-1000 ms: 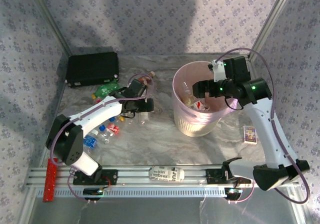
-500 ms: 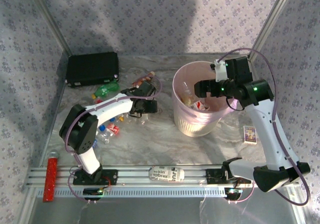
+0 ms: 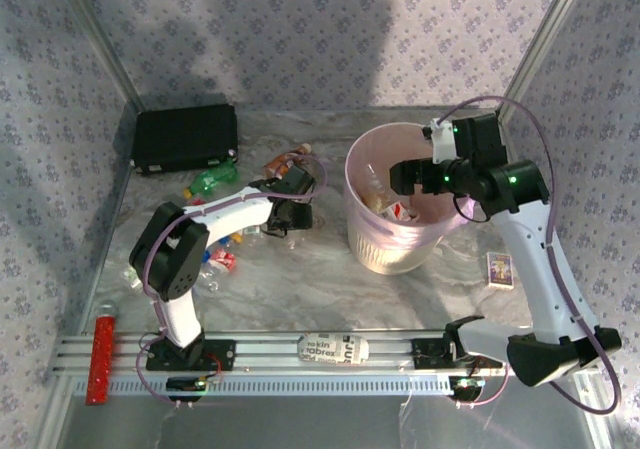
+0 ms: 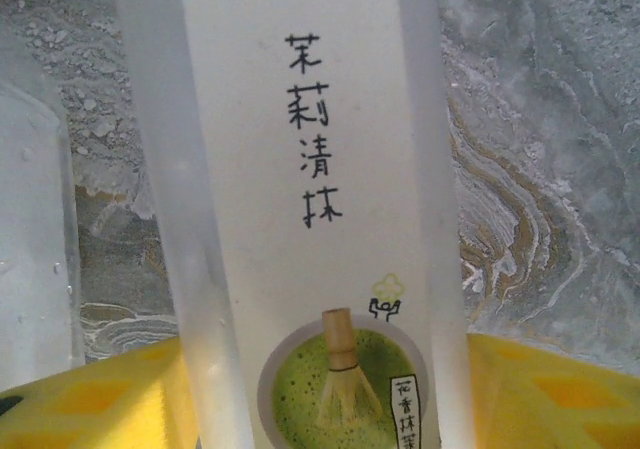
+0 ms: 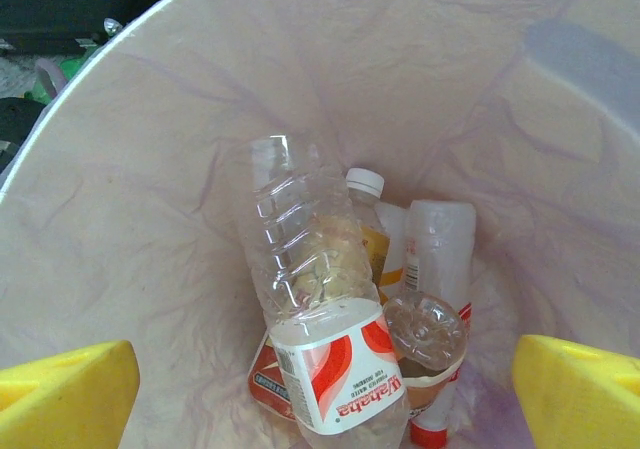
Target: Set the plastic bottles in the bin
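Closure is the news: the left gripper (image 3: 278, 217), wide a second ago, is now closing around the frosted matcha-label bottle (image 4: 310, 169) lying left of centre, still outside the bin (image 3: 385, 254) at centre right, so lifting looks next, while the right gripper (image 3: 402, 179) hangs spread above it.

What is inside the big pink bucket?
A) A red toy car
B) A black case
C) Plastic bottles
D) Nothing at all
C: the right wrist view looks straight down into the bin, and several plastic bottles lie piled at its bottom, one with a red and white label.
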